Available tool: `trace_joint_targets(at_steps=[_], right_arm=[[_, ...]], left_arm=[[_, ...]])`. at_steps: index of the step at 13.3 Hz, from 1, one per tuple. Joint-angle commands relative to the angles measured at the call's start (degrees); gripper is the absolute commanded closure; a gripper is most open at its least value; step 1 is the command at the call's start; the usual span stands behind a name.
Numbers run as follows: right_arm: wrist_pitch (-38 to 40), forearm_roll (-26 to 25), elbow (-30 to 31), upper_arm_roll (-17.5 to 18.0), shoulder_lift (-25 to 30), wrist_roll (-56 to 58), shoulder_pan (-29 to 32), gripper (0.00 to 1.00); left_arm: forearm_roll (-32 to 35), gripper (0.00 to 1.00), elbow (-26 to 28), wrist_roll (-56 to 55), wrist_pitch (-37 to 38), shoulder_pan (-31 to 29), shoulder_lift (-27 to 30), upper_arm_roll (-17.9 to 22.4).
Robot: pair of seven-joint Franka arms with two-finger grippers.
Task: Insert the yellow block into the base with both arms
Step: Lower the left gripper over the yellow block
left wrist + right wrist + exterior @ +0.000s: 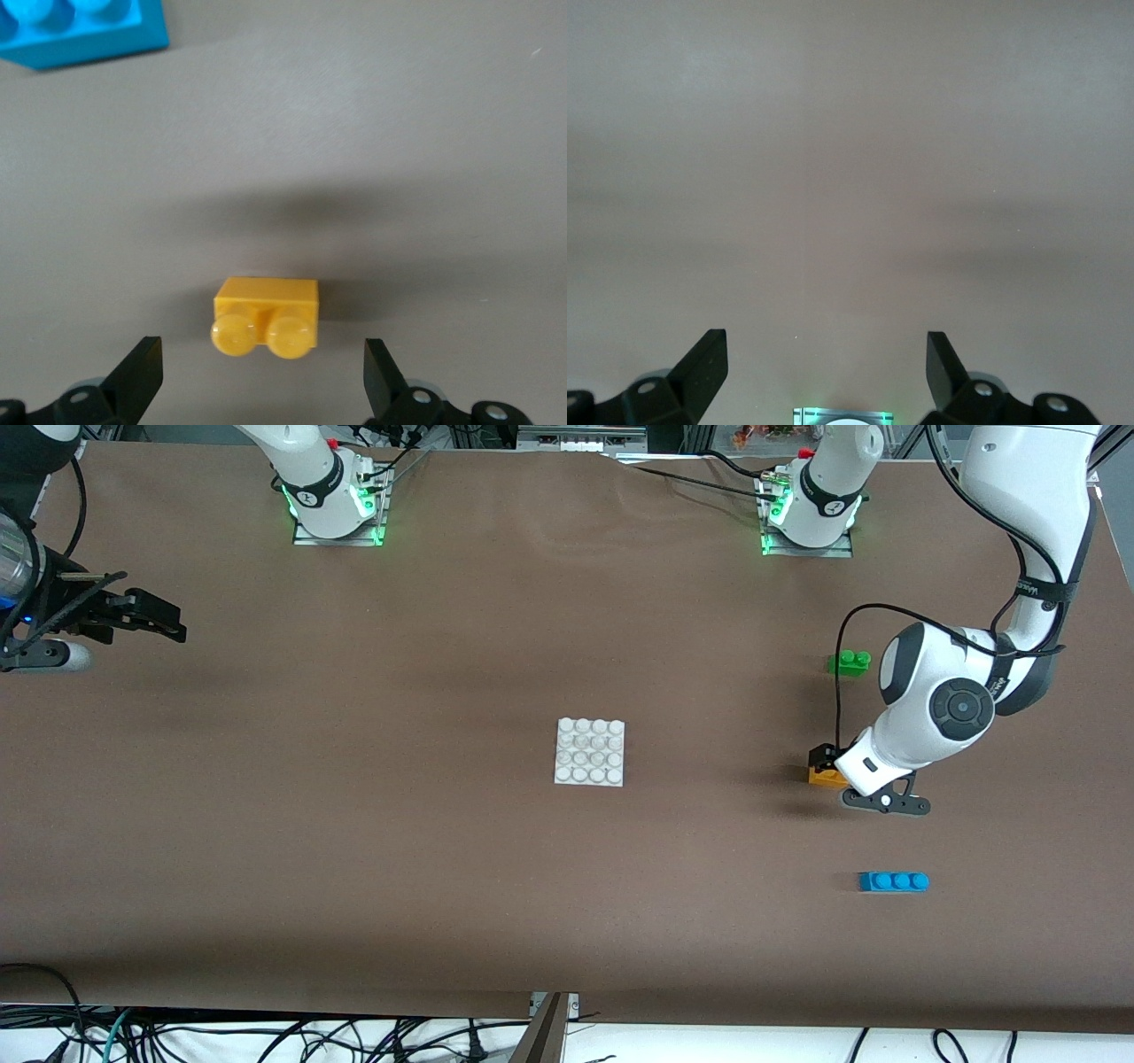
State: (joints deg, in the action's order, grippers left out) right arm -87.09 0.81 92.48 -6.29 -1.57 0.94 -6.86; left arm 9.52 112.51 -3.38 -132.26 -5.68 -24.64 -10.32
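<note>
Above the yellow block (265, 317) with spread, empty fingers, the left gripper (264, 376) hung well clear of it, evidently lined up to grasp. The block lay on the table (354, 850) toward the left arm's end, well apart from the white studded base (590, 752). The right gripper (826, 372) waited released over bare table at its own end.

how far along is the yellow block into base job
Early. Done: nothing is seated; the base sits bare mid-table. In hand: the left gripper is still well above the yellow block, open, not touching it, block on the table. The right gripper waits open at its end of the table. Left: grasp, carry to the base, press in with both arms.
</note>
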Motion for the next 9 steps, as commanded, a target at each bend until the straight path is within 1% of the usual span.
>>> trace_joint_targets(at_steps=[1, 9], right_arm=[[1.93, -0.89, -2.92, 0.4, -0.54, 0.55, 0.27, 0.01], [2.28, -0.37, -2.92, 0.75, -0.72, 0.73, -0.08, 0.01]], left_arm=[[1.02, 0.0, 3.15, 0.65, -3.25, 0.06, 0.92, -0.49], [1.64, 0.0, 3.42, 1.09, -3.97, 0.06, -1.19, -0.4]])
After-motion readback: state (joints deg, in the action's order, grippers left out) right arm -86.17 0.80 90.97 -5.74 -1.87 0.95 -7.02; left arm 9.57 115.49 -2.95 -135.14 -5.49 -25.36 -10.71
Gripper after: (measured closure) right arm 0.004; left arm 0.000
